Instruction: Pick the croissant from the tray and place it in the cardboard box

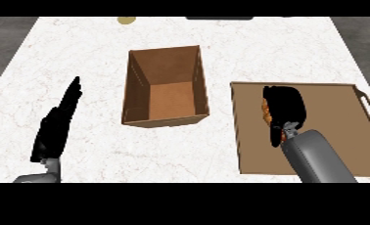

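Croissant position: the croissant [266,110] lay on the tray [325,131], near the tray's left edge, mostly hidden under the right robot hand [288,105]; only an orange-brown sliver showed at the hand's left side.
Right robot hand: it sat directly over the croissant with its fingers curled round it, apparently grasping it; whether the pastry had left the tray surface could not be told.
Long axis: the visible part of the croissant ran roughly front to back, in line with the hand and forearm.
Target direction: the cardboard box [166,87] stood to the left of the held croissant and slightly farther from the robot, open side up, its long axis also front to back.
Gap to cross: a strip of bare desk [86,38] separated the tray's left edge from the box's right wall; they were near but apart.
Obstacle: the box's right wall was the one thing in the path, so I judge that the carry would need height before moving left.
Nearer arm: the right one, already on the croissant.
Left robot hand: the left robot hand [56,123] rested at the lower left, fingers straight and together, well apart from the box.
Other items: a small yellowish round object [126,20] lay at the desk's far edge, out of the way.
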Robot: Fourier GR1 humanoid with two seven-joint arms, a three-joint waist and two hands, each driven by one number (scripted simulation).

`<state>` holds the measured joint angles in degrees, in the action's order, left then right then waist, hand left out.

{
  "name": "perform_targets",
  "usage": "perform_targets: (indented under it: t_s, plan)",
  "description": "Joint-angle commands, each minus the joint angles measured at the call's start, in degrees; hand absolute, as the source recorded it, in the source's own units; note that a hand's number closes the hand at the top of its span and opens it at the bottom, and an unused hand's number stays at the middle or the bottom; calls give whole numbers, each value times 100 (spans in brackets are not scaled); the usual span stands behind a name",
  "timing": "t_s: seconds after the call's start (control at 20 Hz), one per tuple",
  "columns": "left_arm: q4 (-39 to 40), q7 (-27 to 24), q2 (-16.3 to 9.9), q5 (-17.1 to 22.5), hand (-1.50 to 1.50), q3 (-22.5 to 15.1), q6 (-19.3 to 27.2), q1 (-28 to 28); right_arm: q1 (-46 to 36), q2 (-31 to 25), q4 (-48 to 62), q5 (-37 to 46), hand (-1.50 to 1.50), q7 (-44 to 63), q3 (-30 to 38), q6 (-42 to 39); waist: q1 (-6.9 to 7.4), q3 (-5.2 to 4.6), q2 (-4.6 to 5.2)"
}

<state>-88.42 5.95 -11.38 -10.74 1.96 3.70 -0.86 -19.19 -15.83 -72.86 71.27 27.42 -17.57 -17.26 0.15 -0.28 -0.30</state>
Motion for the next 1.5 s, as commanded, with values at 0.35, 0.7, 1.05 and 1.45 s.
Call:
perform_targets:
  t_s: [0.35, 0.7, 1.05, 1.45]
  plan:
    - [15, -145, 94, -25, 0, -152, -146, -139, -1277, -476, 473, -814, 150, -3332, -97, 455, 487, 56, 196]
    - [26, -84, 83, -3, 0, -134, -178, -269, -2243, -1177, 1579, -1721, 150, -6012, 634, 1001, 466, 56, 203]
    - [31, -47, 50, -64, 0, -141, -184, -191, -3064, -1090, 2767, -3052, 150, -7895, 1485, 230, 382, 49, 161]
    - [-83, 33, 48, -40, 0, -13, -104, -184, -4112, -717, 3338, -3943, 150, -8351, 1663, -1214, 220, 30, 74]
